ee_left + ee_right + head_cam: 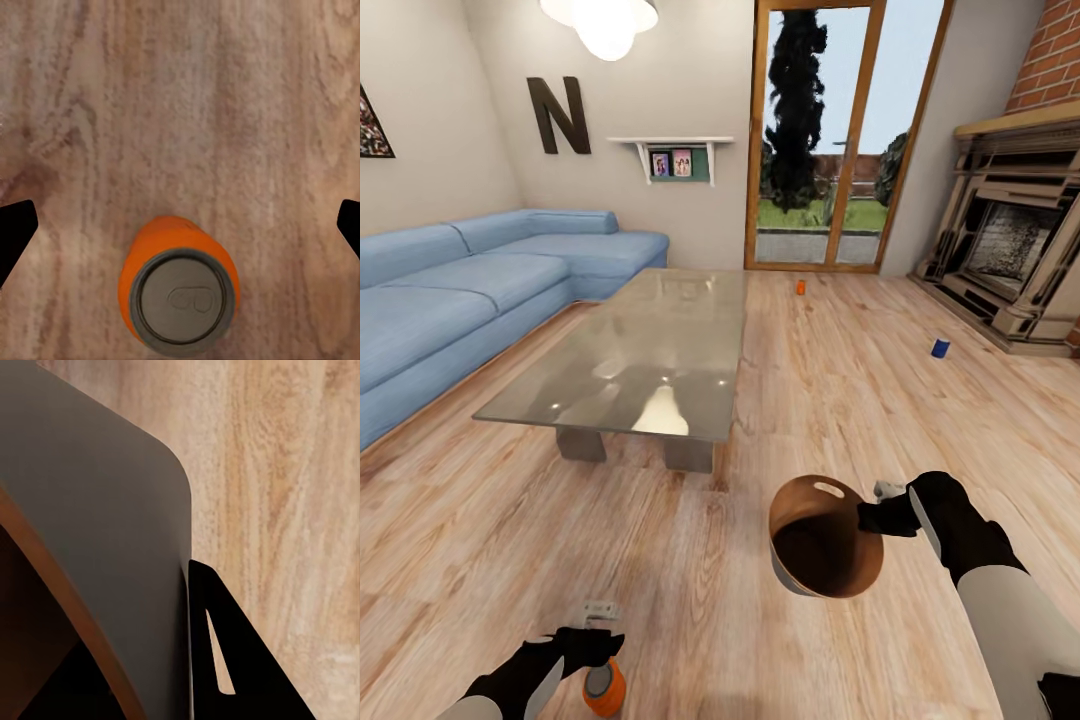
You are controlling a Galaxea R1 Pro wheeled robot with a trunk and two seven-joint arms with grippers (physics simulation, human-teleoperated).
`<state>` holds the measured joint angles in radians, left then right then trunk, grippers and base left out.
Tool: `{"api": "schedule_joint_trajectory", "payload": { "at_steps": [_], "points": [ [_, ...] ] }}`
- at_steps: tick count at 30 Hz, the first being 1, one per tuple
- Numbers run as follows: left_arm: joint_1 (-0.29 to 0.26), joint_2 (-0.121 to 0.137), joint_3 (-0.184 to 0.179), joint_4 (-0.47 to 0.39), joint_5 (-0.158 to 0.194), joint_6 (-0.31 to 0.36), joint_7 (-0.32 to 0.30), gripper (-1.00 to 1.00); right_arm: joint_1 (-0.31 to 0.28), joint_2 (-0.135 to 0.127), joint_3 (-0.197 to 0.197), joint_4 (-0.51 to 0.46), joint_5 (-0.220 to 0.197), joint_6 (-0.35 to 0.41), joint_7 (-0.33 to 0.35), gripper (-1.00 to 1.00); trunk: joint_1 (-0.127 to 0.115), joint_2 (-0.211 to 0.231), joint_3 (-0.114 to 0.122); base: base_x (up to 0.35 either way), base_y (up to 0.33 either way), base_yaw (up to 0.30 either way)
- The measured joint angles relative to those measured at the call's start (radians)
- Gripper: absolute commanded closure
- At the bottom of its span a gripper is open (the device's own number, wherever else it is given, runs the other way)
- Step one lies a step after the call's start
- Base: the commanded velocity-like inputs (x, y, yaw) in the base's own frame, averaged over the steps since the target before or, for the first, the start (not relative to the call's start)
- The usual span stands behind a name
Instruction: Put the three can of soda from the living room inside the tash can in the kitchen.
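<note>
One orange soda can [604, 688] stands upright on the wood floor at the near left, its silvery top [180, 300] facing my left wrist camera. My left gripper [597, 640] hovers over it, open, with the fingertips [15, 232] wide apart on either side. A second orange can [800, 287] stands far off near the glass doors. The dark blue can [940, 347] sits on the floor before the fireplace. My right gripper [875, 515] is shut on the rim of a round brown trash can [825, 535], held tilted above the floor; its grey wall [97, 510] lies against one finger [232, 660].
A glass coffee table [650, 350] stands in the middle, with a blue corner sofa [460, 290] along the left wall. The brick fireplace [1010, 250] is at the right, wood-framed glass doors [830, 140] at the back. Open wood floor [840, 400] runs right of the table.
</note>
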<state>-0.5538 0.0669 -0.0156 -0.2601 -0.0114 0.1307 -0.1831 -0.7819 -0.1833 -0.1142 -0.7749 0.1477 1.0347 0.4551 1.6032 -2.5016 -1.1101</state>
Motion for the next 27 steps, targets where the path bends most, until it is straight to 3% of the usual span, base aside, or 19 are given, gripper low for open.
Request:
{"api": "schedule_joint_trajectory", "payload": {
  "at_steps": [2,27],
  "points": [
    [0.000,0.000,0.000,0.000,0.000,0.000,0.000,-1.00,0.000,0.000,0.000,0.000,-0.001,0.000,0.000,1.00,0.000,0.000,0.000,0.009,0.000,0.000],
    [0.000,0.000,0.001,0.001,-0.001,0.003,-0.002,-1.00,0.000,0.001,0.001,0.000,0.001,-0.001,0.000,1.00,0.011,-0.006,-0.097,0.001,0.000,0.000]
  ]
}}
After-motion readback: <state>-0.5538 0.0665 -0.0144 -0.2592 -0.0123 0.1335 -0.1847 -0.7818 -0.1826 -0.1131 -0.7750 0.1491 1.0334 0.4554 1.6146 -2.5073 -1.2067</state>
